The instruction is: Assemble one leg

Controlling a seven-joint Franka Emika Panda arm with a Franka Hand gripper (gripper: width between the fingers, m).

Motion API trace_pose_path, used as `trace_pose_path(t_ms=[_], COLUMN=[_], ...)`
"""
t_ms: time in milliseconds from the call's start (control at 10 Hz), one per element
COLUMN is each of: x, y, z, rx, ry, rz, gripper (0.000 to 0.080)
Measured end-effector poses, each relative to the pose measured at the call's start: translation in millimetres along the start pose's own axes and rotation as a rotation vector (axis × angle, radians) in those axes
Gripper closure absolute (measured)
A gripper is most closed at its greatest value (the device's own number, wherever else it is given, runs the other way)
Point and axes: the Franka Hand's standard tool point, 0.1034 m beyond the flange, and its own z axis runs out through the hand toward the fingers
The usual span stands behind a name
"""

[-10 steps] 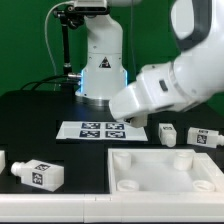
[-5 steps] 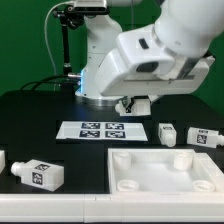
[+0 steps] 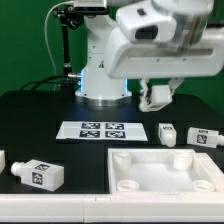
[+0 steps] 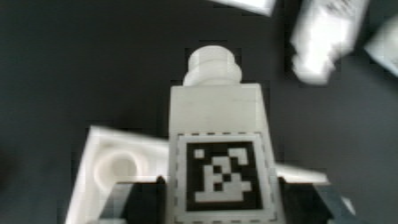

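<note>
My gripper (image 3: 156, 97) hangs high above the table at the exterior view's right, shut on a white leg (image 3: 158, 95). In the wrist view the held leg (image 4: 217, 110) runs out from between the dark fingers (image 4: 146, 196) of the gripper (image 4: 217, 198), its square tag facing the camera and its narrow peg end pointing away. The wide white panel (image 3: 165, 170) with round sockets lies at the front right; one edge of it shows in the wrist view (image 4: 111, 160). Other legs lie on the table: two (image 3: 168, 133) (image 3: 205, 138) behind the panel and one (image 3: 38, 174) at the front left.
The marker board (image 3: 100, 130) lies flat in the middle, in front of the robot base (image 3: 102, 75). Another white part (image 3: 2, 160) sits at the left edge. Blurred white pieces (image 4: 320, 40) show beyond the held leg in the wrist view.
The arm has risen from just behind the marker board and swung up and toward the exterior view's right, carrying the leg with it.
</note>
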Motion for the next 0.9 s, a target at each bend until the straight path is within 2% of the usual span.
trace_pose_path(t_ms=[100, 200, 300, 500, 700, 800, 900], x=[10.1, 13.0, 19.5, 19.7, 36.5, 48.9, 63.4], y=[-2.2, -2.7, -1.0, 0.7, 0.0, -0.1, -5.0], z=[-12.8, -19.0, -19.8, -18.4, -18.4, -23.1, -31.4], rx=[0.015, 0.016, 0.010, 0.004, -0.018, -0.027, -0.022], ry=[0.104, 0.149, 0.243, 0.350, 0.550, 0.645, 0.723], rz=[0.035, 0.059, 0.059, 0.061, 0.056, 0.060, 0.086], gripper=[0.0512, 0.0512, 0.0512, 0.0512, 0.0512, 0.0512, 0.0512])
